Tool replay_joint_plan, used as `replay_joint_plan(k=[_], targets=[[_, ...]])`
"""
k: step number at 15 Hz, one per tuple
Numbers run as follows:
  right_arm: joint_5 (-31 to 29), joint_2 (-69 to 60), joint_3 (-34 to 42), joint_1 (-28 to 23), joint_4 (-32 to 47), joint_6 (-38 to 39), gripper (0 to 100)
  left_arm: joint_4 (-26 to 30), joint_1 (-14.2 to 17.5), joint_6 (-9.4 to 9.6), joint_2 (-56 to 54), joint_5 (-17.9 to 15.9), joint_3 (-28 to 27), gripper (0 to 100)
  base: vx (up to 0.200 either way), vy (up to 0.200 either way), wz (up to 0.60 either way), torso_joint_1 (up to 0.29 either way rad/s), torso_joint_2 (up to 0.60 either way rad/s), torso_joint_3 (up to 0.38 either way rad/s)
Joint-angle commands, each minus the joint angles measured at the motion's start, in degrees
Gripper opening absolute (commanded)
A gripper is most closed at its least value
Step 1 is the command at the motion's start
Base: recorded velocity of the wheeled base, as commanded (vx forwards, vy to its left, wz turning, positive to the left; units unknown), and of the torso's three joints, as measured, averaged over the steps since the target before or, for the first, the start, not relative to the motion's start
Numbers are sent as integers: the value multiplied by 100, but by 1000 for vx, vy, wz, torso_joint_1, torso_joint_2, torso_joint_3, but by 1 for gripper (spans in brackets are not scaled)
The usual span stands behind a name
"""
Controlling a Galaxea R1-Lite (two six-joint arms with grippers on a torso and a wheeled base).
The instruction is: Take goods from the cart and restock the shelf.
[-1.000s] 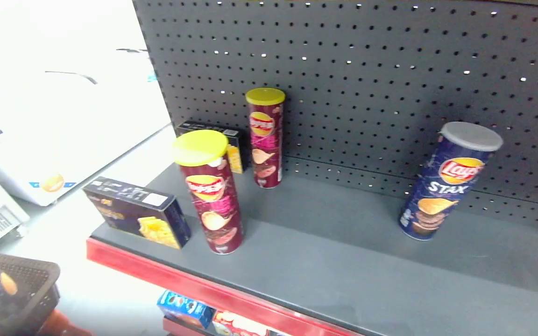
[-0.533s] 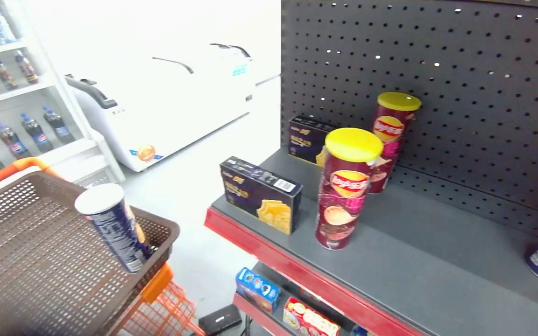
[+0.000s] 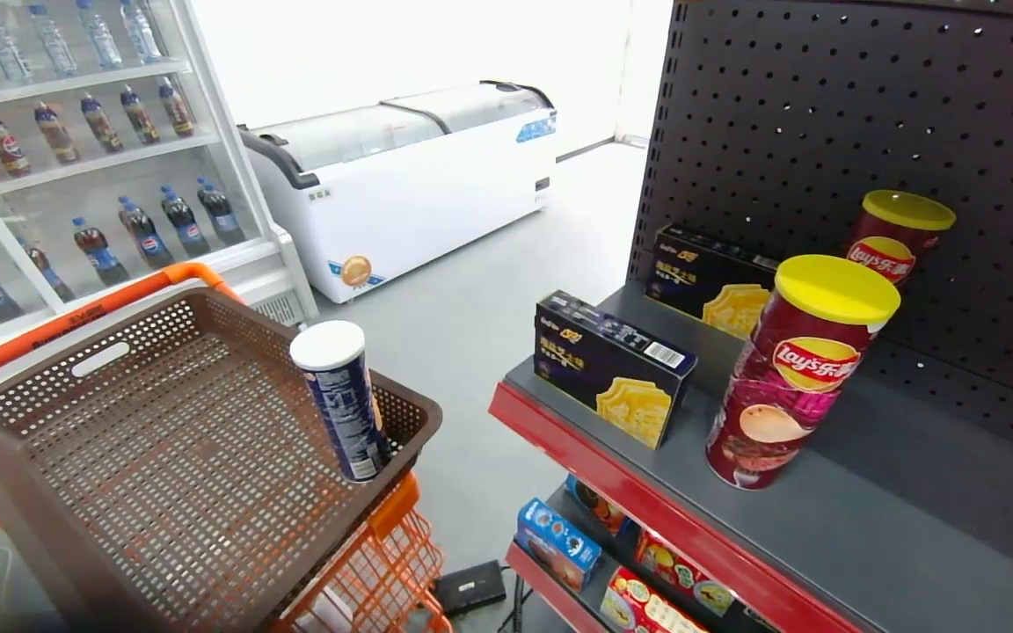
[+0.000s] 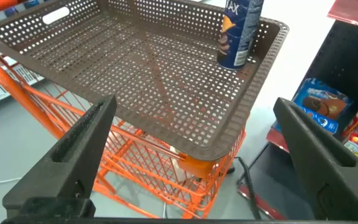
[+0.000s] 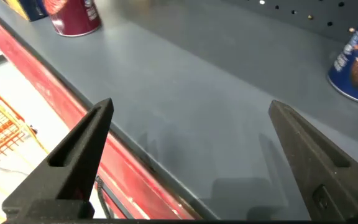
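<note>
Now that the head camera has swung from shelf (image 3: 867,519) toward cart (image 3: 120,294): one blue chip can (image 3: 339,400), standing in the cart's brown basket (image 3: 163,457), likely next to restock; left claw (image 4: 194,104) spread wide just outside basket; right claw (image 5: 190,104) spread wide over shelf, both empty

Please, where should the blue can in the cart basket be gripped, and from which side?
Grip the blue can around its upper body, just under the white lid, coming sideways over the open middle of the basket. It stands nearly upright in a corner, so the walls probably block its lower part and two sides.
</note>
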Motion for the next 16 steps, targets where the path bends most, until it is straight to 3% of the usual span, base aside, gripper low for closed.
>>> replay_joint_plan(k=[1,5,8,9,12,14,16], targets=[[2,0,0,-1,2,0,100,1,5,-4,2,1,0,100,0,0,0,0,0,0],[2,0,0,-1,2,0,100,1,5,-4,2,28,0,100,0,0,0,0,0,0],[2,0,0,-1,2,0,100,195,-57,277,301,-236,-782,100,0,0,0,0,0,0],[2,0,0,-1,2,0,100,467,-180,321,723,-429,-1239,100,0,0,0,0,0,0],[2,0,0,-1,2,0,100,494,-215,681,1848,-438,-1635,100,0,0,0,0,0,0],[2,0,0,-1,2,0,100,441,-233,716,2666,-456,-1811,100,0,0,0,0,0,0],[2,0,0,-1,2,0,100,212,-549,708,3149,-500,-1793,100,0,0,0,0,0,0]])
